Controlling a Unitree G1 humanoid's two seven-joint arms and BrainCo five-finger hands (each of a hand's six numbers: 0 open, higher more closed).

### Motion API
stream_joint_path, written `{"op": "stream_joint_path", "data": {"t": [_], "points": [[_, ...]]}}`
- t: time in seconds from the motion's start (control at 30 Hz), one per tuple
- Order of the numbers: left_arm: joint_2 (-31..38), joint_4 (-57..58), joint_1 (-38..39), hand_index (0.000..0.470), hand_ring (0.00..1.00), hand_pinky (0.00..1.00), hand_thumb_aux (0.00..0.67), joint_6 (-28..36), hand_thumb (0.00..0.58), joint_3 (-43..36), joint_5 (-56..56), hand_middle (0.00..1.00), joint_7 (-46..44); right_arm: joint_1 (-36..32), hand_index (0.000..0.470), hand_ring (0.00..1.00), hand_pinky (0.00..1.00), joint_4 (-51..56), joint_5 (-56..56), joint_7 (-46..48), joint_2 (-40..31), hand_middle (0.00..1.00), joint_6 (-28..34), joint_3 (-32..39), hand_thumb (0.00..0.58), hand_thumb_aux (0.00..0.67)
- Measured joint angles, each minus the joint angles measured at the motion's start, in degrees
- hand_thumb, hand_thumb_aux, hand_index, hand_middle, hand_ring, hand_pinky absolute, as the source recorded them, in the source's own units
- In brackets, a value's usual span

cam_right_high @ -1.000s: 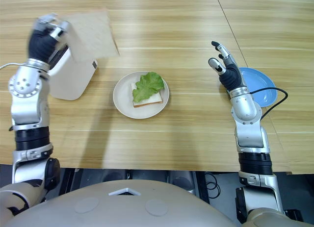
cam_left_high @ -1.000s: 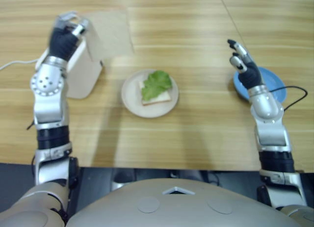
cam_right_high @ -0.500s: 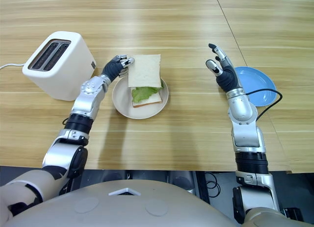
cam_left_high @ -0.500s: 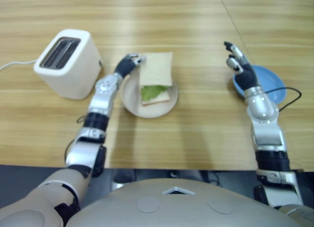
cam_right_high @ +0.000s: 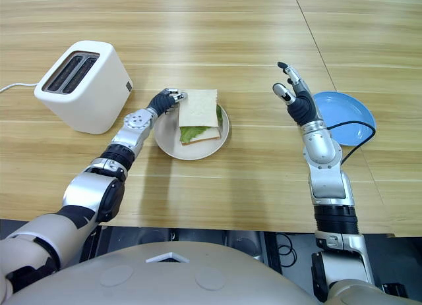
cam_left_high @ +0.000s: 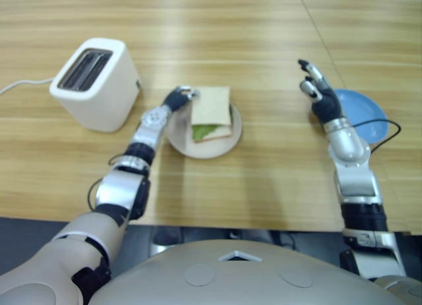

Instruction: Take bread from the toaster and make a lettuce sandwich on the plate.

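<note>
**Table** point(cam_right_high: 217, 28): light wood-grain surface, made up of 2 tops joined along 1 seam point(cam_right_high: 310, 38) at the right.

Items on or above it:
1. White 2-slot toaster point(cam_right_high: 82, 86), placed far left, upright.
2. White cord point(cam_right_high: 13, 89), led off from the toaster to the left edge.
3. Round cream plate point(cam_right_high: 191, 153), set at centre, just right of the toaster.
4. Blue plate point(cam_right_high: 346, 107), set well apart at the right, over the seam.
5. Black cable point(cam_right_high: 361, 128), looped at the blue plate's near rim.

Bare wooden tabletop point(cam_right_high: 257, 180) lies open between the round cream plate point(cam_right_high: 191, 154) and the shallow blue dish point(cam_right_high: 349, 107), and across the far side. The boxy white toaster point(cam_right_high: 82, 87) blocks the left. The left hand point(cam_right_high: 165, 101) and its arm cross the gap beside the plate. A thin black cable point(cam_right_high: 364, 124) loops over the dish.
</note>
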Motion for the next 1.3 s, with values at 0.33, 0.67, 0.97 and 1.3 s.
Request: {"op": "stream_joint_path", "data": {"t": [0.33,0.67,0.97,1.3], "points": [[1.57,1.12,1.47,0.46,1.0,1.0,0.67,0.28,0.58,-3.57,5.5,1.0,2.41,-2.51,0.0,0.0,0.0,0.62,-18.15,-1.62,-1.93,0.0,-5.47,14.05,0.0,0.0],[3.36,0.57,1.69,0.46,1.0,1.0,0.67,0.44,0.58,-4.41,7.8,1.0,4.99,-11.62,0.0,0.0,0.0,15.76,-43.2,-7.37,-2.69,0.0,-9.45,33.65,0.0,0.0],[5.83,-4.62,5.12,0.46,1.0,1.0,0.67,2.88,0.58,-4.43,8.58,1.0,5.33,-19.62,0.0,0.0,0.0,29.03,-51.41,-14.15,1.12,0.0,-9.63,42.66,0.0,0.0],[13.96,-20.47,6.99,0.0,0.0,0.0,0.0,10.82,0.0,-10.14,27.92,0.0,26.97,-19.56,0.0,0.0,0.0,28.24,-53.44,-14.26,1.05,0.0,-7.66,45.13,0.0,0.0]]}}
